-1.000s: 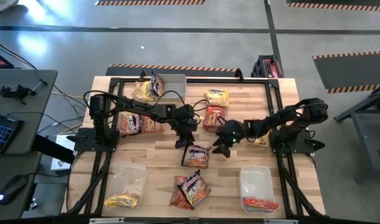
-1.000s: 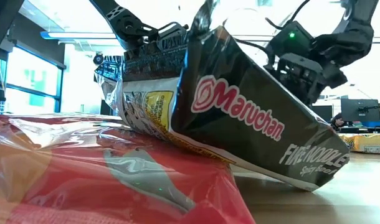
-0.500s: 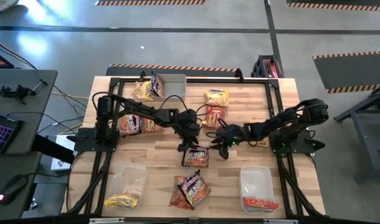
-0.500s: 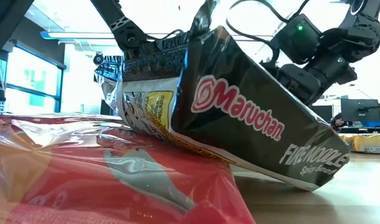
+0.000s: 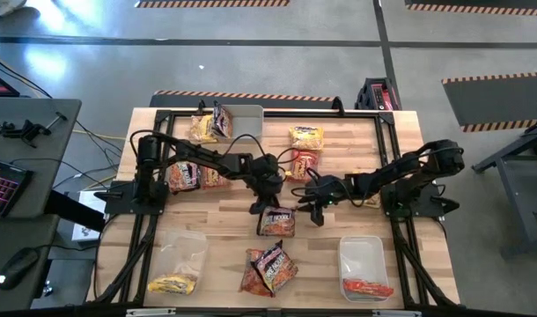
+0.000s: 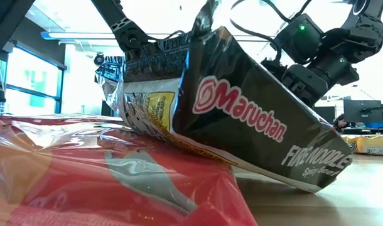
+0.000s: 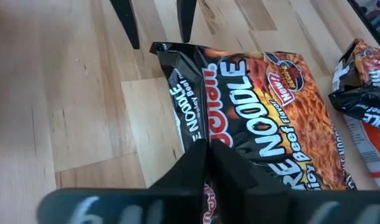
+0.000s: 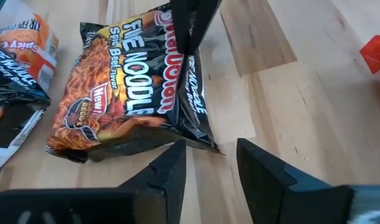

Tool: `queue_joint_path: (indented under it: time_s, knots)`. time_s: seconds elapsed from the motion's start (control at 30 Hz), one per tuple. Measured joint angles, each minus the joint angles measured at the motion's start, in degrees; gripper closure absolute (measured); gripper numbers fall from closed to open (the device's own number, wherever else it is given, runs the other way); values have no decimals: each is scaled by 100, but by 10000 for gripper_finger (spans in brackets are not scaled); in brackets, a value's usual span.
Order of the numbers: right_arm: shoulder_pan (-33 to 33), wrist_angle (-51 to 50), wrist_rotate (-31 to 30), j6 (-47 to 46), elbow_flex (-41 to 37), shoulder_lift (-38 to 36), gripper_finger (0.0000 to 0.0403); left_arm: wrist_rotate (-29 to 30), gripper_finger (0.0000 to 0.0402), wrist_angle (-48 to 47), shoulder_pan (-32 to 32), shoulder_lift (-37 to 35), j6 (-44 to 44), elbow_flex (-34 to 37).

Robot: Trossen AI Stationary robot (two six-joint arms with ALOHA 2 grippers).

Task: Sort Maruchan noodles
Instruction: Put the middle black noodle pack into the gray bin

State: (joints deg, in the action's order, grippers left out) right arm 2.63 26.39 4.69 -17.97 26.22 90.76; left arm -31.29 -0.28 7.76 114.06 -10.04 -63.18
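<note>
**Left gripper pinched on the dark packet at table centre**

Your dark Fire Noodle packet (image 5: 276,221) lies flat on the wooden table (image 5: 339,167) near the middle, printed face up. In the high view its long axis runs roughly from left to right, slightly tilted. One long side faces the two grippers; the other faces the pair of packets (image 5: 268,269) lying nearer the front edge.

Your left gripper (image 7: 205,152) reaches in from the left, arm stretched low across the table, wrist bent down over the packet's far long side. Its fingers are pressed together on the crimped edge of the packet there.

Your right gripper (image 8: 209,158) comes in from the right, arm extended low, its tip just beside the same side of the packet. Its fingers stand partly apart with bare table between them, holding nothing, just short of the packet's corner.

Around you, more packets lie along the far side, and clear bins (image 5: 362,257) sit at the front corners, each with a packet inside.
</note>
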Motion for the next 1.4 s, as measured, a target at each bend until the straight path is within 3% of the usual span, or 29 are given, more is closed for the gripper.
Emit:
queue_joint_path:
  time_s: [0.37,0.57,0.8,1.07,1.4]
  knots:
    - [0,-37,199,-834,0,-15,279,-1,401,-126,-1,-176,-218,-7]
    - [-75,-96,897,-1987,0,-15,278,-2,401,-179,14,-348,-220,-7]
    - [-66,438,1010,-2485,0,20,225,74,401,-284,14,-508,-168,-4]
    - [-38,775,690,-2834,4,176,150,89,401,-344,14,-660,-159,-4]
    - [330,2450,251,-2904,2,1071,143,187,401,-338,14,-660,-112,-4]
